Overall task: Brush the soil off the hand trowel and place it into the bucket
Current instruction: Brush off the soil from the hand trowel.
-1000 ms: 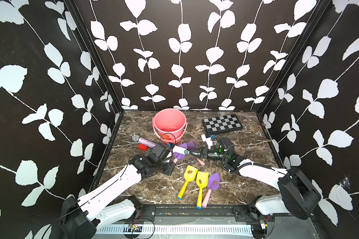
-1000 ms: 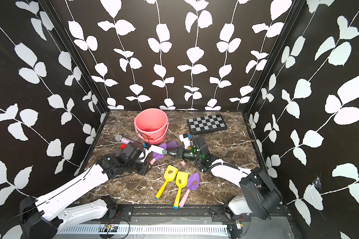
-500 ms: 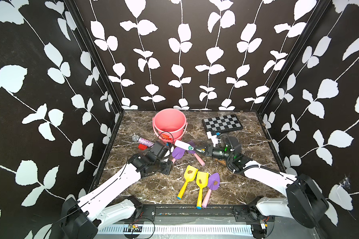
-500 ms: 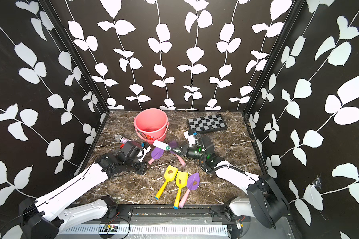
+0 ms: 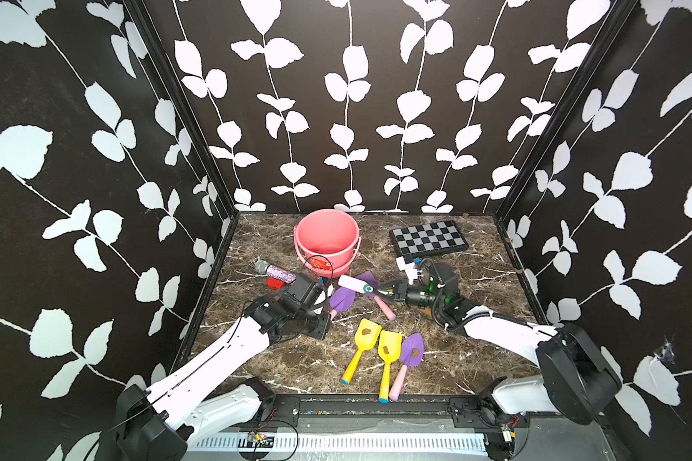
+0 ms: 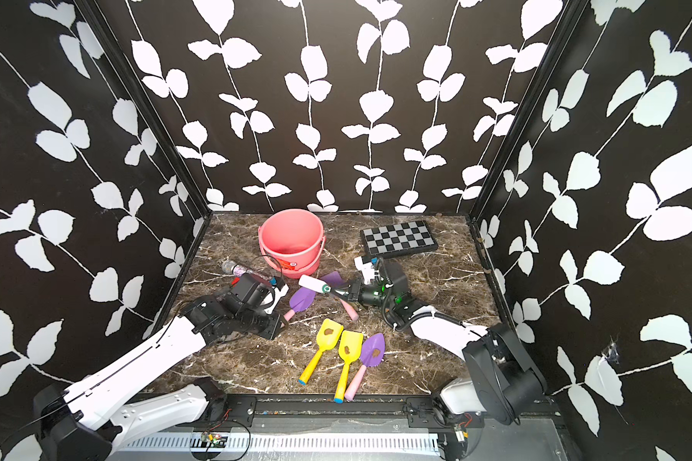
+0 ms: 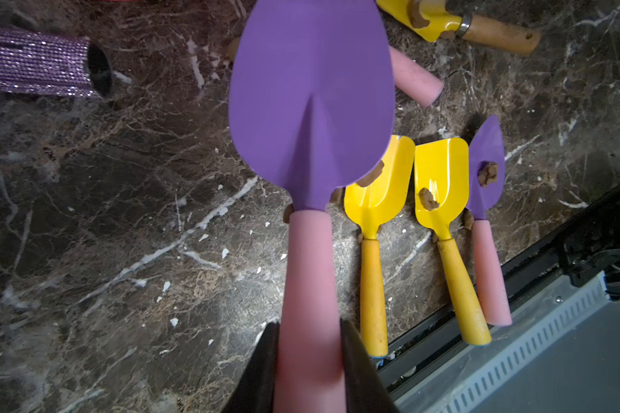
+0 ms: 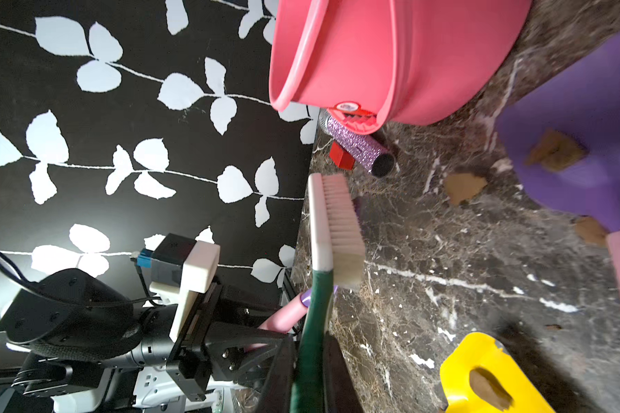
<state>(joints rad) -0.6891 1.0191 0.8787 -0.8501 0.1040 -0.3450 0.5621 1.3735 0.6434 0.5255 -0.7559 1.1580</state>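
My left gripper (image 5: 327,316) (image 7: 308,343) is shut on the pink handle of a purple hand trowel (image 5: 342,298) (image 7: 312,89), held low over the table, and the blade face in the left wrist view is clean. My right gripper (image 5: 381,292) (image 8: 312,375) is shut on the green handle of a white brush (image 5: 352,284) (image 8: 337,229). The brush head lies at the blade's far edge; contact cannot be told. The pink bucket (image 5: 344,261) (image 8: 426,71) stands upright just behind. A loose soil lump (image 8: 464,186) lies on the table.
Another purple trowel (image 5: 367,277) (image 8: 587,118) lies by the bucket with soil on it. Two yellow trowels (image 5: 366,333) (image 5: 389,346) and a purple one (image 5: 413,351) lie at the front, each with soil. A chessboard (image 5: 428,238), glitter microphone (image 5: 275,272) and red block (image 5: 274,283) sit behind.
The right wrist has shifted slightly with the brush beside the held trowel's blade. The left arm and its trowel have stayed almost still.
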